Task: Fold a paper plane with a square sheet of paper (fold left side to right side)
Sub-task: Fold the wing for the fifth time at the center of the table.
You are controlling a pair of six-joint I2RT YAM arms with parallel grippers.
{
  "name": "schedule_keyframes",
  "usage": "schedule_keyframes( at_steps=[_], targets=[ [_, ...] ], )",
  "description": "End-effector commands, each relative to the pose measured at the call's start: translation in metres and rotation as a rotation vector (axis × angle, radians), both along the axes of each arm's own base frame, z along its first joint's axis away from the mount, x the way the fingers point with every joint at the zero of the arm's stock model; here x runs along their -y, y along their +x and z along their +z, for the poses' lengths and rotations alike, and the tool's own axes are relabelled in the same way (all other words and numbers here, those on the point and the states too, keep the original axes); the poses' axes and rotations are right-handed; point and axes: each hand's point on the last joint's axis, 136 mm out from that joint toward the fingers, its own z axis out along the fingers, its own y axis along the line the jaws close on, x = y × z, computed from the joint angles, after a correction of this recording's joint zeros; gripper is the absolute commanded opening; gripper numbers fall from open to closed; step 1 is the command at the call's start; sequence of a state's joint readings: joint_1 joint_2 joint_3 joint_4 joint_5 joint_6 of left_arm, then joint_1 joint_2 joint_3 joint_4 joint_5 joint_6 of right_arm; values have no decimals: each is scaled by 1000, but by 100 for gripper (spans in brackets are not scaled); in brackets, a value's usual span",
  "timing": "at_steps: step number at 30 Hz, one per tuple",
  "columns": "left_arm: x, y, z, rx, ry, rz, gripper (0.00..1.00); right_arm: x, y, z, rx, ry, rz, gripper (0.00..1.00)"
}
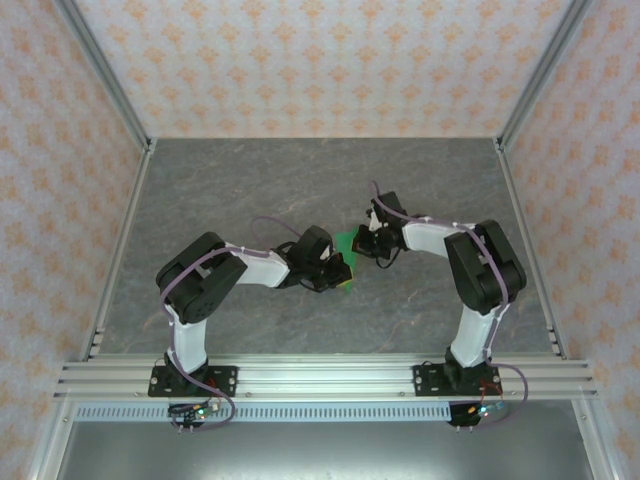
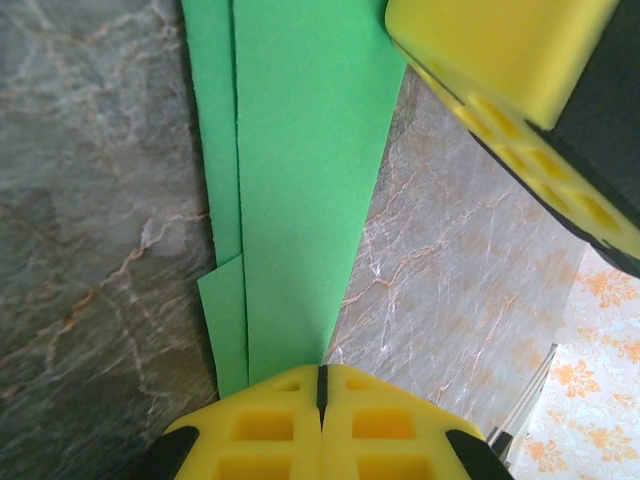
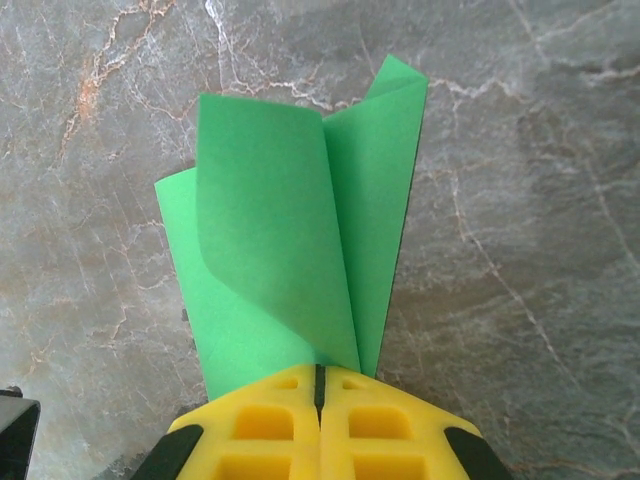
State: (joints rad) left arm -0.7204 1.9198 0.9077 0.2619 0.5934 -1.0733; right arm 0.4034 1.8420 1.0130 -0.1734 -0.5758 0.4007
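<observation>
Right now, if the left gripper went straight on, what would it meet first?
The left gripper is shut on the square sheet of paper, which lies straight ahead, so it would push that first. Beyond, off to one side, the right gripper's yellow fingers look next; depth unclear.

The top external camera hangs high above and behind the arm bases [image 1: 192, 380], tilted down toward the far patterned wall [image 1: 330, 60], far enough back to take in the whole counter [image 1: 250, 180]. The left wrist camera sits right behind the left end effector [image 2: 320, 375] and looks along its fingers, low and very close to the counter. The right wrist camera sits likewise behind the right end effector [image 3: 320, 372], facing down at the stone surface from close by. All three views share the mid-counter patch with the green paper [image 1: 346, 244].
</observation>
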Motion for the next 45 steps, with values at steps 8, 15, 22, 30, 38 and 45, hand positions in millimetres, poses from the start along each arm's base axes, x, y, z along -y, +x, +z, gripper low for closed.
schedule_keyframes(
  at_steps=[8,15,22,30,38,45],
  targets=[
    [-40,-42,-62,-183,221,12,0,31,51,-5,101,-104,-91,0],
    [-40,-42,-62,-184,220,11,0,34,62,-4,106,-112,-97,0],
    [-40,-42,-62,-186,220,13,0,35,71,-1,116,-109,-97,0],
    [-40,-42,-63,-187,221,12,0,41,78,-1,122,-114,-108,0],
    [-40,-42,-62,-186,220,13,0,45,89,-3,123,-133,-107,0],
    [-40,-43,-62,-187,221,14,0,50,100,0,124,-132,-114,0]
  ],
)
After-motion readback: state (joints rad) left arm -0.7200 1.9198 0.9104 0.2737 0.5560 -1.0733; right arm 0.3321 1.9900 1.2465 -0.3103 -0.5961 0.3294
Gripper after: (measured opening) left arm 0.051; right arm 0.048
